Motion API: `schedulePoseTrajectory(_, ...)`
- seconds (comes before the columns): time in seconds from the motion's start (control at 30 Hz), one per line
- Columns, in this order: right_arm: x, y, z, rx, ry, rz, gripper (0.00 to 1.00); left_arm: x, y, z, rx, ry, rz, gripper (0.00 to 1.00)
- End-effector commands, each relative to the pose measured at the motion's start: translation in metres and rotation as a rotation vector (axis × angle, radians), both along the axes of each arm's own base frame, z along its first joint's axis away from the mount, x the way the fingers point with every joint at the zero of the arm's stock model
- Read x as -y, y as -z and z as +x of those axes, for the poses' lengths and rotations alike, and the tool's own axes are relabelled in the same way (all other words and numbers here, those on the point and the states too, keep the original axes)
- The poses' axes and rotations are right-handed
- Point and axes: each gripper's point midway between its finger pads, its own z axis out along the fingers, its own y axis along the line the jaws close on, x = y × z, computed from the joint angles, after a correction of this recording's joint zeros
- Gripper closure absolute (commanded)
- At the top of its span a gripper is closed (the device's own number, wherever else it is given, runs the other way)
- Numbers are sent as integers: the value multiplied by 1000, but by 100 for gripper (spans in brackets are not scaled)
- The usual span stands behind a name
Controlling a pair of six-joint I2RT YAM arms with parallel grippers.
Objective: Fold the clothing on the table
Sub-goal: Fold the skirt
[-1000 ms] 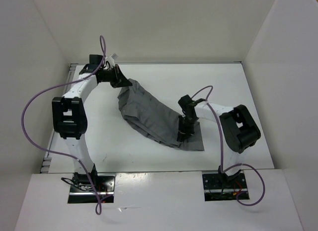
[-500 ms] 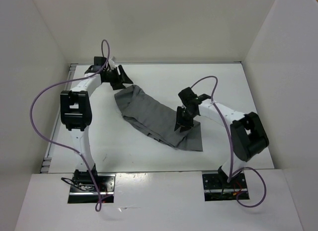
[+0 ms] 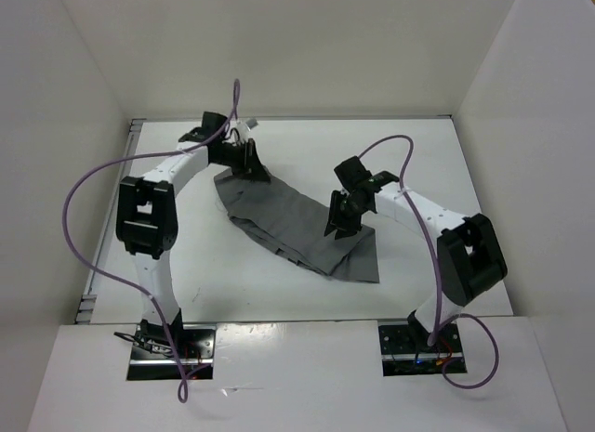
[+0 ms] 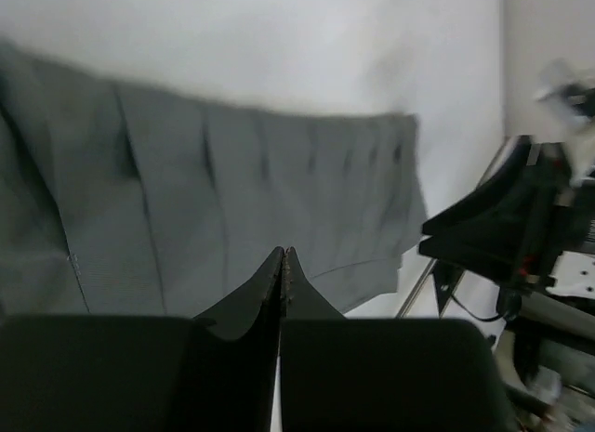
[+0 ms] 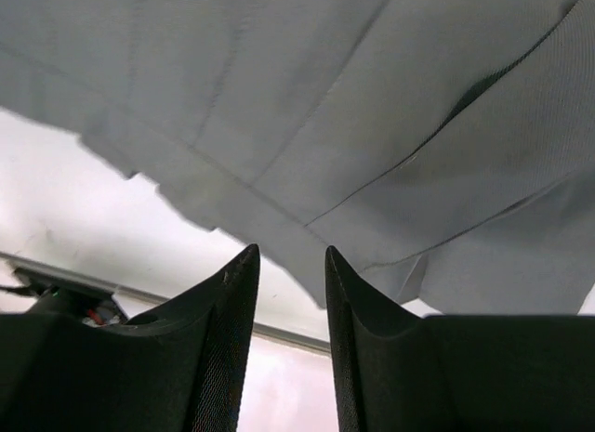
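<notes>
As the overhead camera looks down, the clothing (image 3: 297, 223) lies on the table (image 3: 418, 153) as a long grey band. It runs slantwise from the far left toward the near right, with creased folds along its near edge and a flat squarish end at the near right. The left arm (image 3: 149, 218) arches over the left side, and the left gripper (image 3: 253, 167) sits at the band's far left end. The right arm (image 3: 456, 246) reaches in from the right, and the right gripper (image 3: 339, 228) hangs over the near right part of the cloth.

From the left wrist, the left gripper (image 4: 284, 255) has its two fingers pressed tight together with nothing visible between them. Their tips point at the pleated clothing (image 4: 186, 200), which fills the left and middle. Bare table (image 4: 279, 42) lies beyond it, and blurred black hardware (image 4: 502, 223) stands at the right.

From the right wrist, the right gripper (image 5: 291, 255) has its fingers parted, with a clear gap and nothing between them. The clothing (image 5: 325, 107) spreads across the upper part in flat pleats. A strip of table (image 5: 74, 190) shows at the left, below the cloth's ragged edge.
</notes>
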Motion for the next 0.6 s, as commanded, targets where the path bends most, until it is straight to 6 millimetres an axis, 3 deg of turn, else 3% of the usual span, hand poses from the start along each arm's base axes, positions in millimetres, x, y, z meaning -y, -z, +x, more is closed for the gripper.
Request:
schedulePoseTrajectory(0.0,0,25,-6,-72,16,-39,60,-7,59,-13,-117,0,117,100)
schedulePoseTrajectory(0.07,3,37,-7,-94,21,-65,60,-16,90,-20,-162,-50,240,100)
schedulePoseTrajectory(0.3,16,83,-4,-207,72,-112,62,-57,144,-42,-263,-195,495,100)
schedulePoseTrajectory(0.37,26,89,10,-211,99,-123,62,-63,150,-60,-285,-198,549,100)
schedulePoseTrajectory(0.5,42,111,40,-229,123,-147,63,-55,158,-99,-344,-161,560,100)
schedulePoseTrajectory(0.57,46,105,71,-176,140,-140,63,-49,153,-111,-346,-149,539,100)
